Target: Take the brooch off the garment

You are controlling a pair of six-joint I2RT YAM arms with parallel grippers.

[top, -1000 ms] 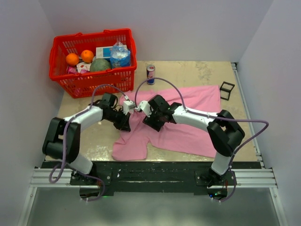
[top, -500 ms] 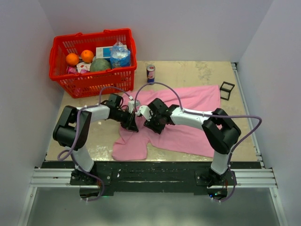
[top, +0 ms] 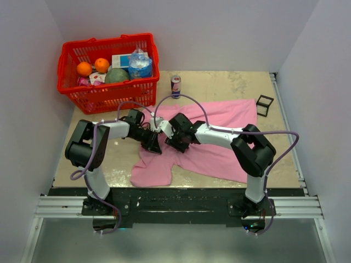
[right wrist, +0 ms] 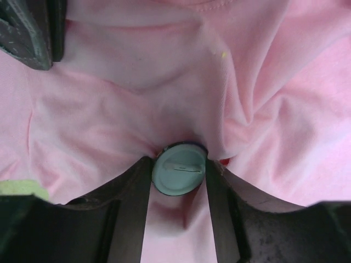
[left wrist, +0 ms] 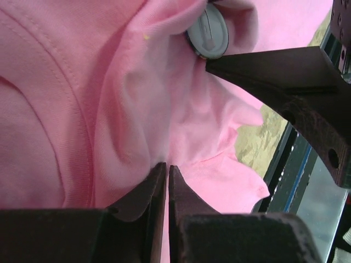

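The pink garment (top: 219, 148) lies spread on the table. Both grippers meet at its left part. My left gripper (left wrist: 166, 167) is shut, pinching a fold of the pink cloth (left wrist: 137, 109); it shows in the top view (top: 156, 143) too. My right gripper (right wrist: 179, 164) is closing on the brooch (right wrist: 180, 169), a small round whitish disc with a pin bar across its back, still against the cloth. The brooch also shows in the left wrist view (left wrist: 208, 35), just above the right gripper's dark finger (left wrist: 274, 68). In the top view the right gripper (top: 169, 137) hides the brooch.
A red basket (top: 71, 90) with oranges, a bottle and packets stands at the back left. A drink can (top: 175, 86) stands behind the garment. A small black open-frame cube (top: 264, 105) sits at the garment's far right corner. Purple cables arc over both arms.
The left arm has drawn closer to the right one at the garment's left part; the left arm has folded inward and its gripper has moved right onto the cloth beside the right gripper.
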